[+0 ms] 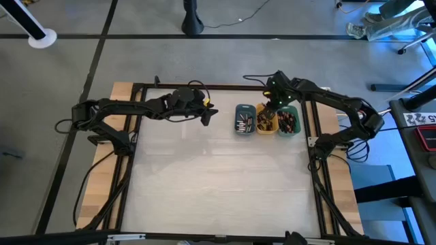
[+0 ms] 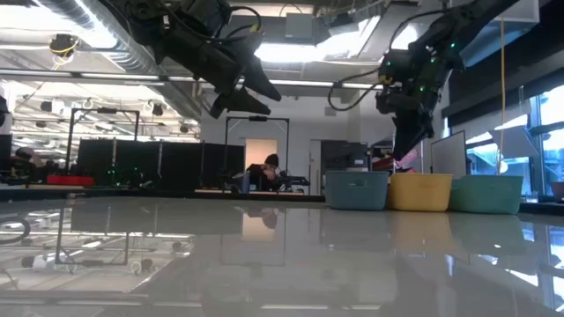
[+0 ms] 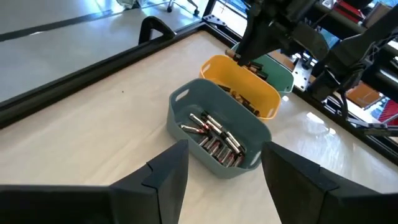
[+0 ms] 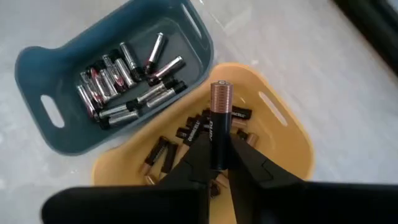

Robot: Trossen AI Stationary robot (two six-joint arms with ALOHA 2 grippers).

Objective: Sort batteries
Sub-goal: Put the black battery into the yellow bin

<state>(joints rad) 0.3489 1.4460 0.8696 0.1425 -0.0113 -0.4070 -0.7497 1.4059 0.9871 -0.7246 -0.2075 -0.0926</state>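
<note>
Three small trays stand side by side at the table's far edge: a slate-blue tray (image 1: 244,120), a yellow-orange tray (image 1: 266,121) and a green tray (image 1: 288,122). Silvery batteries with red marks (image 4: 124,81) lie in the blue tray, and dark copper-ended batteries (image 4: 186,134) lie in the yellow tray. My right gripper (image 4: 217,163) hangs over the yellow tray, shut on one black battery with a copper end (image 4: 219,115). My left gripper (image 3: 221,168) hovers open above the table, left of the blue tray (image 3: 217,134), with nothing between its fingers. My right gripper pinches the black body of the battery at its lower end (image 4: 217,146) between its two fingers. The fingers slant down from above, and the battery lies along them, its copper end (image 4: 219,96) sticking out past the tips. It hangs clear above the yellow tray.
A black frame (image 1: 177,86) runs around the white tabletop, with cables along the side rails. The wide near part of the table (image 1: 218,190) holds no objects. In the low view, a person (image 2: 269,169) sits far off in the room behind.
</note>
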